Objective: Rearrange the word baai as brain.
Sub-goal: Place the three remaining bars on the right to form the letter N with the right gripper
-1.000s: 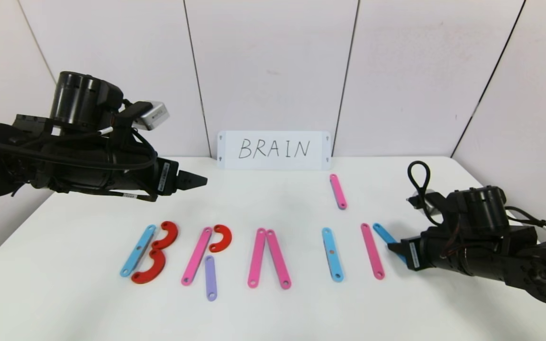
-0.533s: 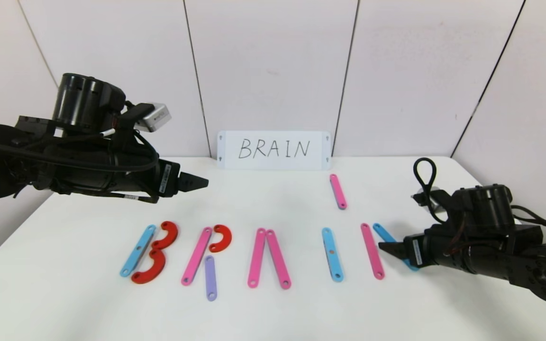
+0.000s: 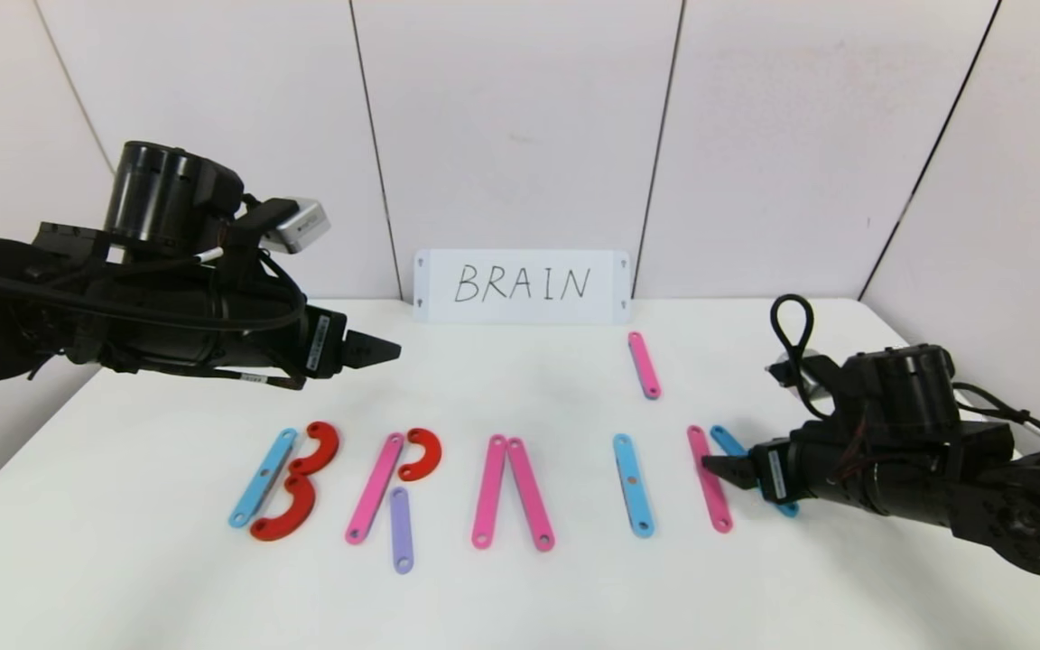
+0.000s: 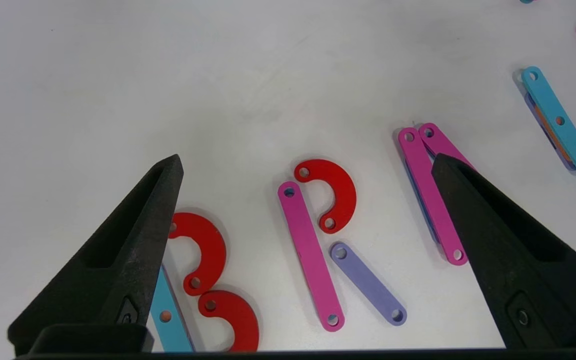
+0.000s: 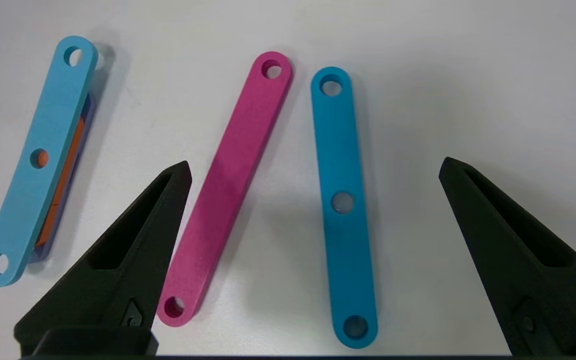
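White rectangular card (image 3: 522, 286), propped against the wall panels at the far edge of the white table (image 3: 520, 596): reads "BRAIN", handwritten in black capital letters.

On the table, flat coloured strips and red half-rings laid out as large letters: light-blue strip plus two red curves reads as B (image 3: 283, 483); pink strip, red curve and purple strip reads as R (image 3: 396, 492); two pink strips meeting at the top, no crossbar, reads loosely as A (image 3: 511, 490); single light-blue strip reads as I (image 3: 633, 485).

Small white labels on both arm wrists: print too small to read.
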